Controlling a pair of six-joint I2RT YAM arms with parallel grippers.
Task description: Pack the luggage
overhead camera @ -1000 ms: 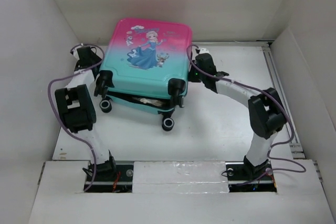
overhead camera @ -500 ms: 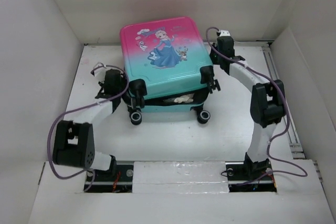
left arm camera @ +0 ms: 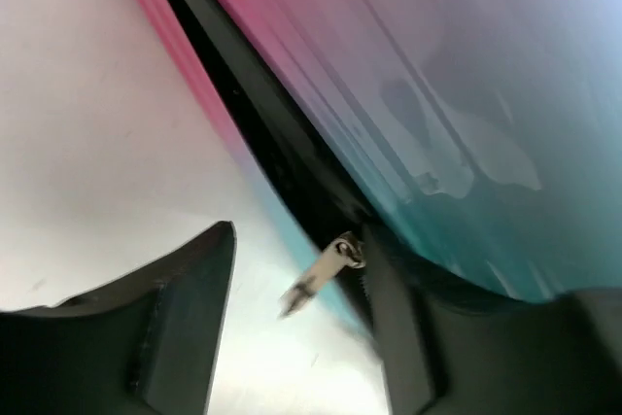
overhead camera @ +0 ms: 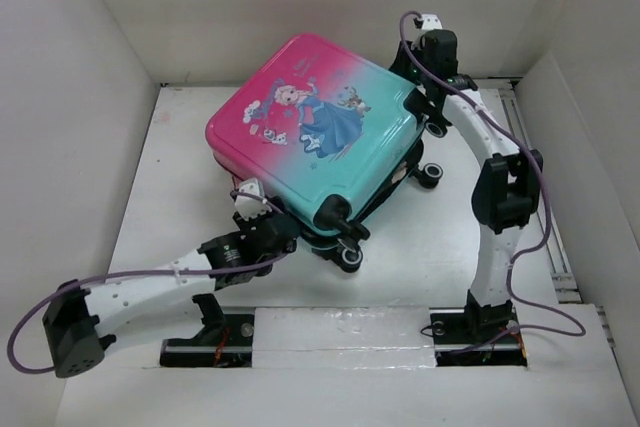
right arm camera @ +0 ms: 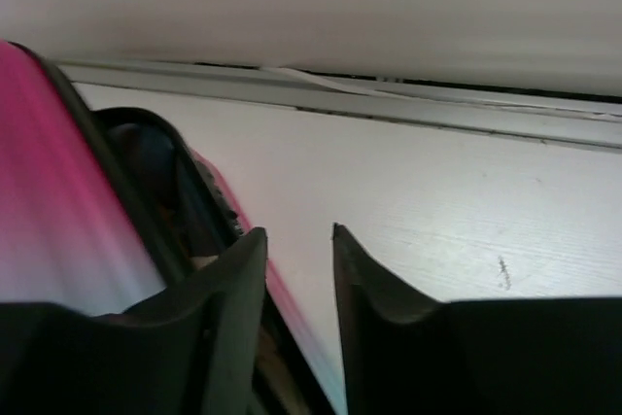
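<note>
The luggage [overhead camera: 320,137], pink-to-teal with a princess print, lies diagonally on the table, pink end to the left, lid slightly ajar. My left gripper [overhead camera: 268,230] is at its near-left edge. In the left wrist view it [left arm camera: 301,240] is open, and a metal zipper pull [left arm camera: 319,277] hangs off the black zipper line between the fingers, untouched, below the shell [left arm camera: 466,94]. My right gripper [overhead camera: 428,87] is at the far-right corner. In the right wrist view it [right arm camera: 292,235] is open with a narrow gap, its left finger [right arm camera: 228,308] against the luggage's pink edge [right arm camera: 58,201].
Black-and-white wheels [overhead camera: 349,255] stick out at the near corner and another [overhead camera: 428,177] at the right. White enclosure walls [overhead camera: 90,97] ring the white table [overhead camera: 430,257]. A rail [overhead camera: 530,157] runs along the right side.
The luggage has turned from square-on to diagonal, wheels now pointing right and near. My left arm swung down to its near-left edge. My right gripper moved further back.
</note>
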